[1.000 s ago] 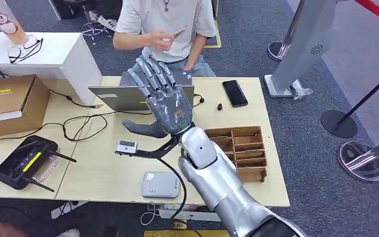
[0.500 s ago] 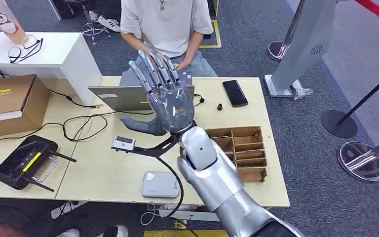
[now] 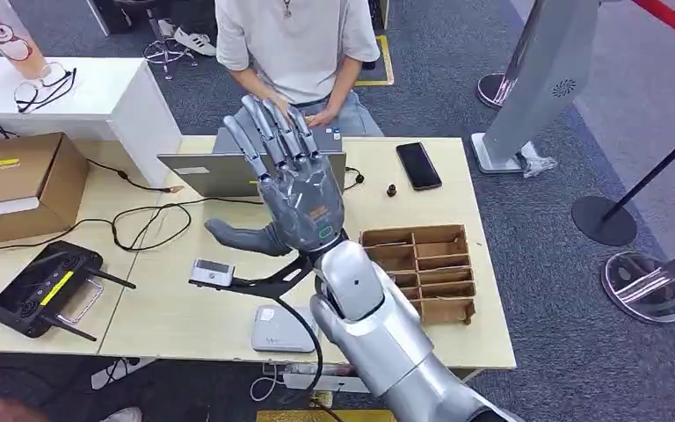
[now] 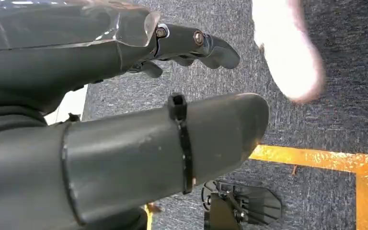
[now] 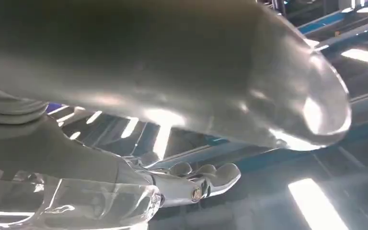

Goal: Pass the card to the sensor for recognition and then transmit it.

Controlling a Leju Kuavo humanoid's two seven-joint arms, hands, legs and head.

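My right hand [image 3: 299,189] is raised over the middle of the table, back toward me, fingers spread upward, thumb out to the left. It holds nothing. In the right wrist view its thick thumb [image 5: 182,72] and fingers [image 5: 196,184] stand apart against ceiling lights. A flat grey sensor box [image 3: 286,330] lies near the table's front edge, below that forearm. My left hand [image 4: 124,143] hangs above grey carpet with thumb and fingers [image 4: 196,43] apart and nothing between them. A person [image 3: 299,44] sits at the far side, hands down by a laptop [image 3: 220,171].
A black phone [image 3: 418,165] lies at the back right. A cardboard divider tray [image 3: 426,264] sits right of my forearm. On the left are a black controller [image 3: 44,290], cables and a cardboard box [image 3: 18,185]. Stanchion bases [image 3: 646,286] stand on the floor to the right.
The person held a small flat thing up near the chest one second ago and has lowered both hands to the lap. My right hand has shifted slightly left, still spread.
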